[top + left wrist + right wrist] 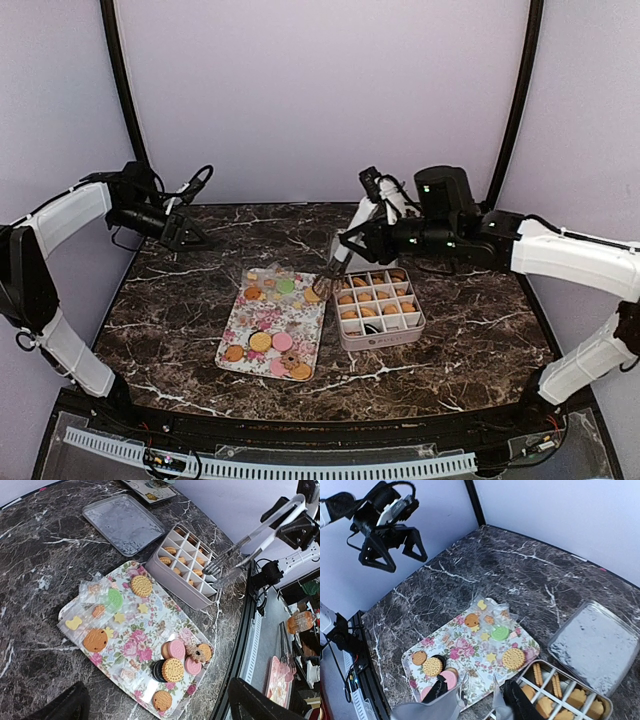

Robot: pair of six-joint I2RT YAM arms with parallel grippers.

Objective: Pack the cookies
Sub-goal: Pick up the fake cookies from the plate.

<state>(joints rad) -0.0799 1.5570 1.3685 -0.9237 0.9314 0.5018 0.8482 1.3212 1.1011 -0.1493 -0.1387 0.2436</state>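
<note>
The cookies (141, 586) lie scattered on a floral tray (300, 318), round golden, pink, green and dark ones, some in clear wrappers. More cookies (577, 700) fill the cells of a divided tin box (378, 330) right of the tray. My right gripper (378, 238) is shut on metal tongs (235, 560). The tongs' tips (322, 288) are spread above the tray edge beside the box, with nothing clearly between them. In the right wrist view my right gripper (477, 695) looks down on the tray (470, 645). My left gripper (185, 235) hangs open and empty at the far left.
The tin's grey lid (122, 522) lies flat behind the box, also in the right wrist view as the lid (595, 647). A small patterned dish (150, 490) sits further back. The table's edge (240, 630) runs close past the tray. Dark frame posts stand at the back corners.
</note>
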